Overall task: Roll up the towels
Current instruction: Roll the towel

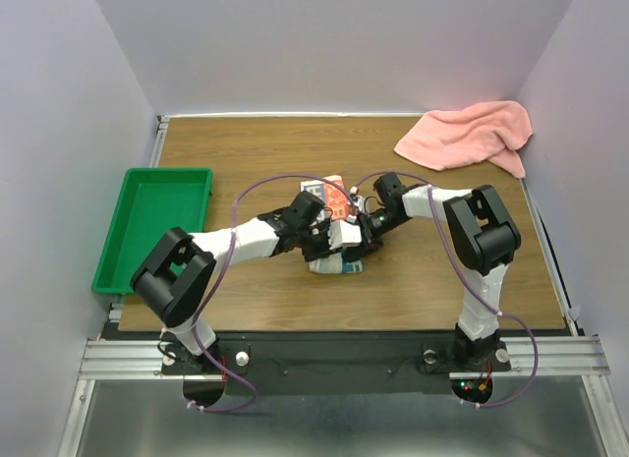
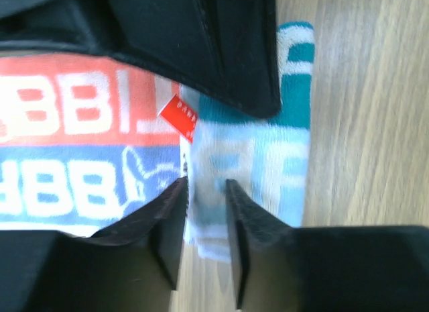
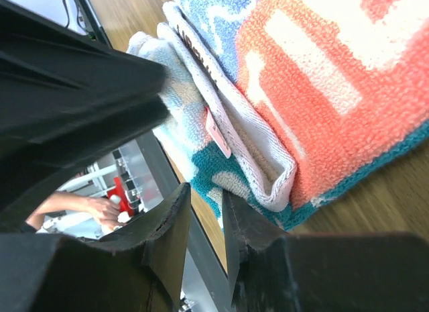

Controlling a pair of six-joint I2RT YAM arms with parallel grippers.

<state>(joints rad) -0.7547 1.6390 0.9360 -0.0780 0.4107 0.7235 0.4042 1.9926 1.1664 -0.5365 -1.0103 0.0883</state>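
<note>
The small printed towel (image 1: 336, 266), white with red, blue and teal print, lies partly rolled at the table's centre under both grippers. My left gripper (image 1: 327, 243) reaches it from the left. In the left wrist view the left gripper (image 2: 204, 184) stands slightly open, and the towel's (image 2: 80, 144) pale blue edge shows in the gap. My right gripper (image 1: 366, 231) comes from the right. Up close the right gripper (image 3: 204, 191) is narrowly open with the towel's (image 3: 322, 90) folded end between its fingers. The salmon-pink towel (image 1: 472, 135) lies crumpled at the back right.
A green tray (image 1: 152, 226) sits at the table's left edge. The two wrists crowd each other over the printed towel. White walls enclose the table on three sides.
</note>
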